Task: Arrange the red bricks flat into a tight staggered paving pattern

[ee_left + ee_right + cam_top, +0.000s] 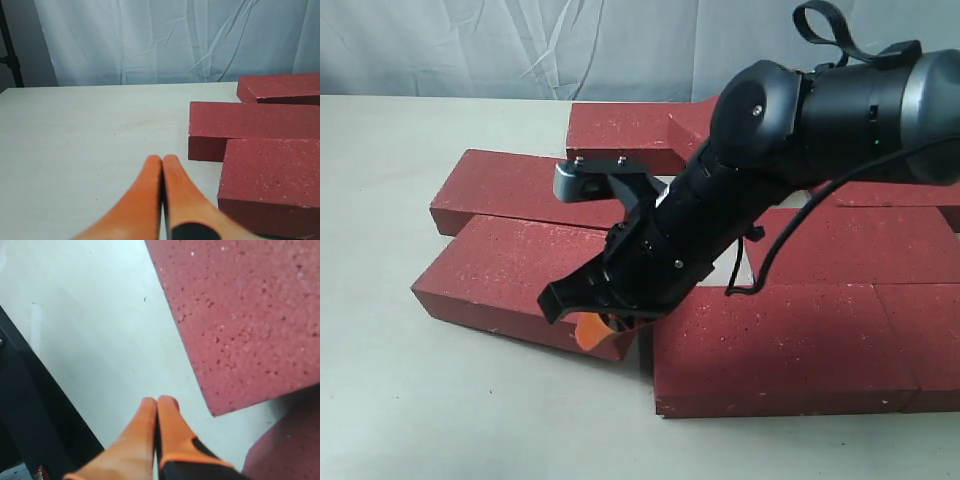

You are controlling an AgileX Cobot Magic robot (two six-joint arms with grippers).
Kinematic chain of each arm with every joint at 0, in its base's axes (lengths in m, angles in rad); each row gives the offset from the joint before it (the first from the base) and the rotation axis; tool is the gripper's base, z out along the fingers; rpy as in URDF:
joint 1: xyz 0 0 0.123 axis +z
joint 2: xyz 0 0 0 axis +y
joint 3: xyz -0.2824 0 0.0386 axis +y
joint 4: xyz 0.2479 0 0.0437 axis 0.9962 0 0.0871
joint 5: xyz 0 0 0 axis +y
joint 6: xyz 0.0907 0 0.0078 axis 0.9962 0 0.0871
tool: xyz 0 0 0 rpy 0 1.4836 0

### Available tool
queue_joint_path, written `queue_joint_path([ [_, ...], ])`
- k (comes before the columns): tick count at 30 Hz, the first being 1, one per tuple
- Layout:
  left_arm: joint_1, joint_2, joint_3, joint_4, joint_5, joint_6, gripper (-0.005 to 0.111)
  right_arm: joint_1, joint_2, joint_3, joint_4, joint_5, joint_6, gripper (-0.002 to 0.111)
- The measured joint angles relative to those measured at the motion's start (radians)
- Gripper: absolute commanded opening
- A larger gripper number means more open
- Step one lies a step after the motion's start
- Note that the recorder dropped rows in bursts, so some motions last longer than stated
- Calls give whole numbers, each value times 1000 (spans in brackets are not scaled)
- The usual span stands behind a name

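The red bricks (250, 315) beside the right gripper (157, 400) look matt, gritty and pitted, with pale specks. Its orange fingers (135, 440) are smooth with a dull sheen, over a pale, smooth matt table (100, 330); the arm's black housing (860, 100) is glossy.

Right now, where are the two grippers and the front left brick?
left gripper (162, 160), left wrist view, between its shut orange fingertips.
right gripper (157, 401), right wrist view, between its shut orange fingertips.
front left brick (510, 268), exterior view, middle of top face.
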Motion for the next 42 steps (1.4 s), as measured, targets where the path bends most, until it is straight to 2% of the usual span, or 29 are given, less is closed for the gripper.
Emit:
queue_joint_path([
  [3, 0, 0, 0, 0, 0, 0, 0, 0, -33, -17, -25, 0, 13, -1],
  [5, 0, 0, 0, 0, 0, 0, 0, 0, -56, -36, -138, 0, 109, -1],
  [8, 0, 0, 0, 0, 0, 0, 0, -2, -61, -43, -435, -3, 365, -1],
  [11, 0, 0, 0, 0, 0, 0, 0, -2, -44, -43, -536, 9, 449, -1],
  [15, 0, 0, 0, 0, 0, 0, 0, -4, 5, -43, -543, 5, 476, -1],
  [26, 0, 0, 0, 0, 0, 0, 0, 32, 68, -45, -387, -35, 428, -1],
  [42, 0, 0, 0, 0, 0, 0, 0, 32, -42, -45, -566, 101, 411, -1],
])
